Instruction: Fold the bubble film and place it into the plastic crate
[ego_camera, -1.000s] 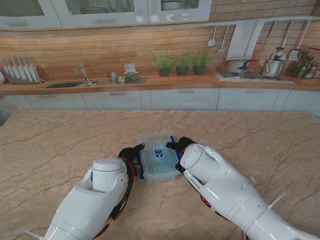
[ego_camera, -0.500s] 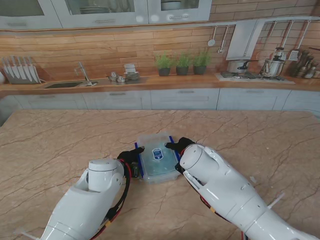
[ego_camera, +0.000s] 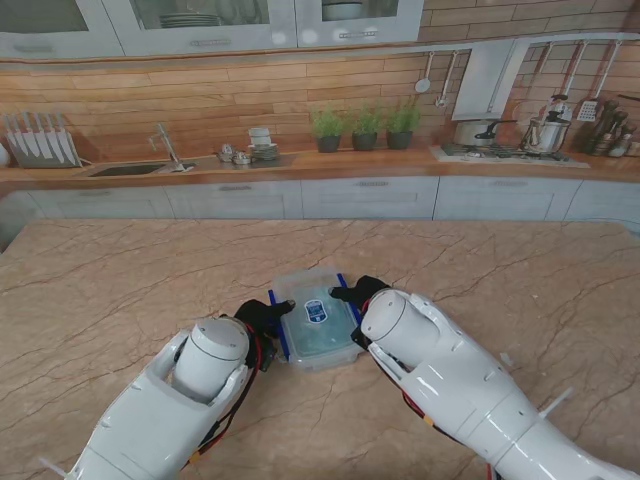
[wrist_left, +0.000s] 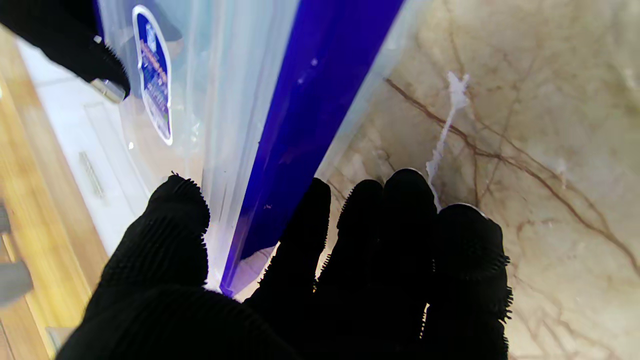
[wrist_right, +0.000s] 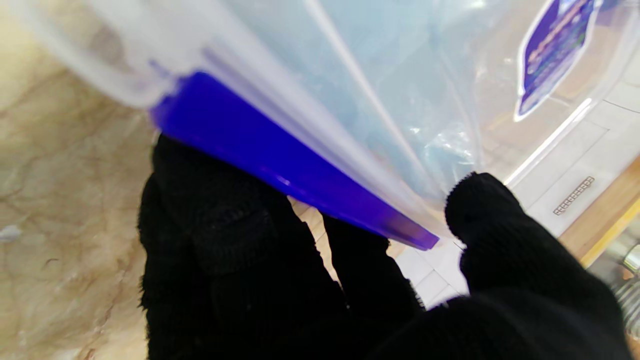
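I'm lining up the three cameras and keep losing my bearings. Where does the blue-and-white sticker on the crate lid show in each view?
Stand view: the sticker sits mid-lid on the plastic crate, between the left hand and right hand.
Left wrist view: sticker near the upper left corner.
Right wrist view: sticker at the upper right corner.
Shared landmark: the lid's blue clips.

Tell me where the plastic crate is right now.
In the stand view the plastic crate sits on the marble table, near the middle and close to me, between the left hand and right hand, which flank its blue-handled sides.
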